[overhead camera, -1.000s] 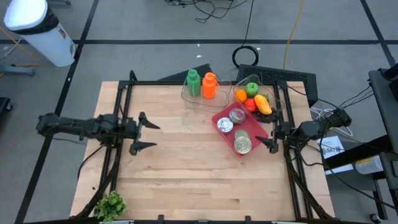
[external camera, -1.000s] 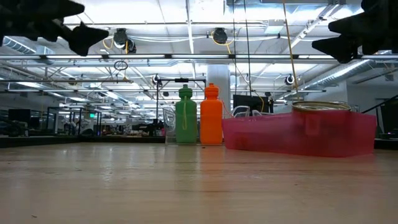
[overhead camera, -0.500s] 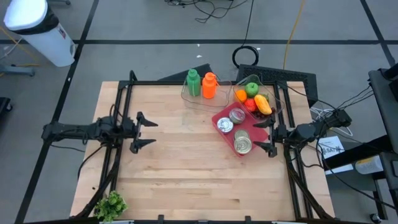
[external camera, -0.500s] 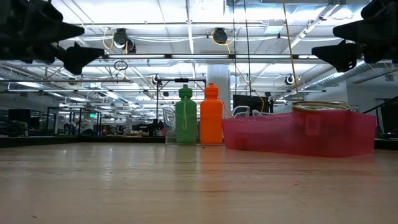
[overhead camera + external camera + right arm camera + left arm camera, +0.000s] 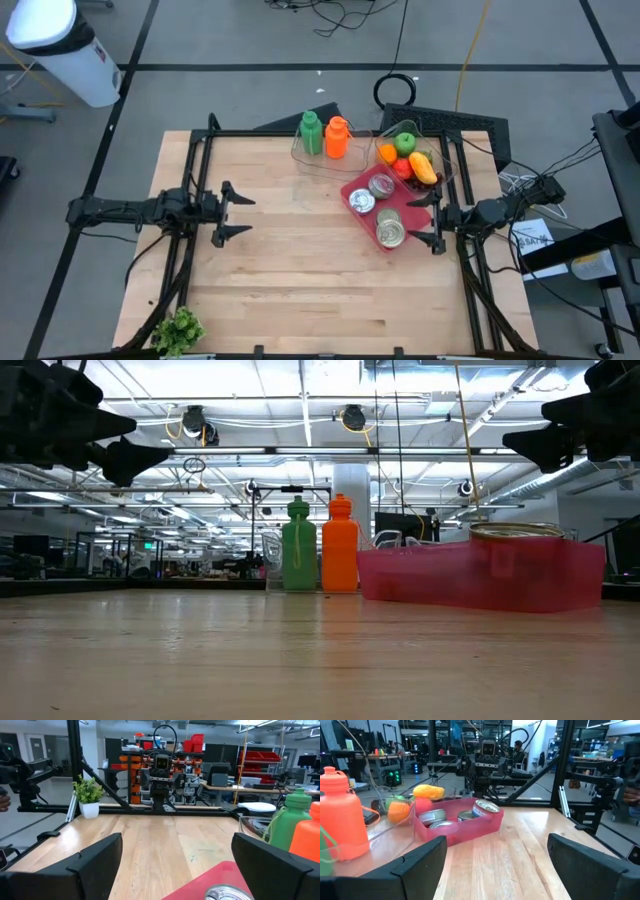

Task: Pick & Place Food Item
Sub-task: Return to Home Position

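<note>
four tuna cans (image 5: 361, 201) are seen lying inside the pink bin (image 5: 347, 187) on the table (image 5: 300, 280). the left gripper (image 5: 240, 216) and right gripper (image 5: 414, 219) are held raised, jaws spread, empty.

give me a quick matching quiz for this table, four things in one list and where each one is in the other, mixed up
Things:
1. cans
2. green bottle
3. left gripper
4. right gripper

Places:
A. over the table's left side, fingers open and empty
B. inside the pink bin
C. at the table's right side next to the bin, fingers open and empty
D. beside the orange bottle at the far edge

Pairs: 1-B, 2-D, 3-A, 4-C
</note>
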`<state>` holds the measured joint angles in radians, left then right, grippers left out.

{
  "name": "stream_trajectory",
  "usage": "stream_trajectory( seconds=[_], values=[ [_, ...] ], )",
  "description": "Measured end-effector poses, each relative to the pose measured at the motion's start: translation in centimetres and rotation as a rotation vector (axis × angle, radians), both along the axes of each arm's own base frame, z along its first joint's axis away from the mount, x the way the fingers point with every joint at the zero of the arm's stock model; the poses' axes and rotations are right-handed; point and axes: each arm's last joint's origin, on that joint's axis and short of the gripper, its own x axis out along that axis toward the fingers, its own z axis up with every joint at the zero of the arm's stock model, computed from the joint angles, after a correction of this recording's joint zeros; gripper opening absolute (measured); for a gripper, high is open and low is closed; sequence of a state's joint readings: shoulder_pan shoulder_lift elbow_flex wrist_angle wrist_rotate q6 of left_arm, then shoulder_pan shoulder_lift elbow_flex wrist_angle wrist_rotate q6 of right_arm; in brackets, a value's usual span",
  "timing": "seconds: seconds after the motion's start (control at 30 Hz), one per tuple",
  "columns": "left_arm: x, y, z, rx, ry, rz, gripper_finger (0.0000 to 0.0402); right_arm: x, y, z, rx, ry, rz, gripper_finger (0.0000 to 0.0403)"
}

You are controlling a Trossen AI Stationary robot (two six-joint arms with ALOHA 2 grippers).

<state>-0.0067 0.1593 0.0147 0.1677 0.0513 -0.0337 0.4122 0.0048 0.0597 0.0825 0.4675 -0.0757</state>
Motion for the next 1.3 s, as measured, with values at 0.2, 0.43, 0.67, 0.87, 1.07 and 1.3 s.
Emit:
stream_trajectory(
  seconds=[0.2,0.43,0.67,0.87,1.07,1.3],
  values=[
    [0.00,0.00,-0.08,0.003,0.008,0.000,0.0356,-0.02,-0.01,0.19,0.016,-0.019,-0.001,0.0357],
    [0.00,0.00,-0.08,0.003,0.008,0.000,0.0356,-0.02,-0.01,0.21,0.017,-0.021,-0.001,0.0357],
    [0.00,0.00,-0.06,0.003,0.007,0.000,0.0356,-0.02,-0.01,0.21,0.017,-0.022,-0.001,0.0357],
    [0.00,0.00,-0.06,0.003,0.007,0.000,0.0356,-0.02,-0.01,0.22,0.018,-0.022,-0.001,0.0357],
    [0.00,0.00,-0.02,0.003,0.006,0.000,0.0356,-0.02,-0.01,0.22,0.018,-0.023,-0.001,0.0357],
    [0.00,0.00,-0.02,0.003,0.006,0.000,0.0356,-0.02,-0.01,0.22,0.018,-0.023,-0.001,0.0357]
  ],
)
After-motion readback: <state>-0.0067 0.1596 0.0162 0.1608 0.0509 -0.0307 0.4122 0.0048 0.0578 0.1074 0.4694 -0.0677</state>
